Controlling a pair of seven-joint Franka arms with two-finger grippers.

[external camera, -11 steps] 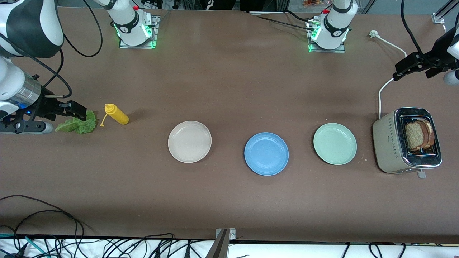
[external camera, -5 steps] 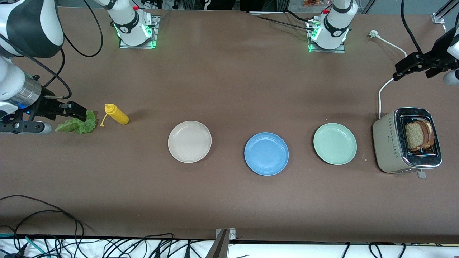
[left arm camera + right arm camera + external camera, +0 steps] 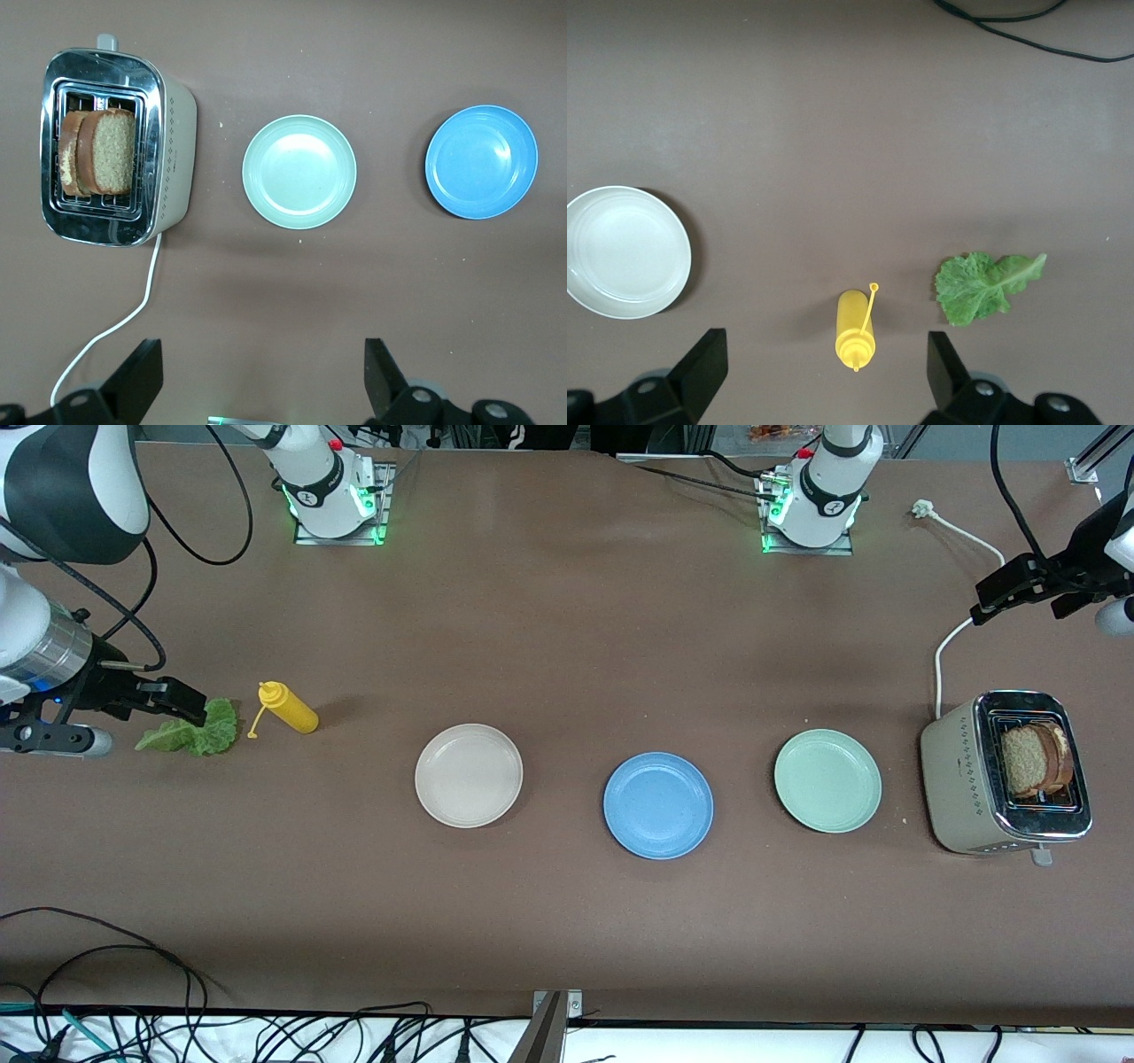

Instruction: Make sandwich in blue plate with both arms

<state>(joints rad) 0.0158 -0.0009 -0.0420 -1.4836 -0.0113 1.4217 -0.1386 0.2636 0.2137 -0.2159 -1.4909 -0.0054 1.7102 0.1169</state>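
Sitting bare between the beige plate (image 3: 469, 775) and the green plate (image 3: 827, 780), your blue plate (image 3: 657, 805) holds nothing. Both bread slices (image 3: 1036, 758) stand in the toaster (image 3: 966, 779) at the left arm's end. The lettuce (image 3: 190, 733) lies beside the mustard bottle (image 3: 287, 708). Your right gripper (image 3: 182, 701) hangs over the lettuce, fingers wide apart, holding nothing; your left gripper (image 3: 1005, 593), probably above the toaster cord (image 3: 944, 646), is likewise spread wide.
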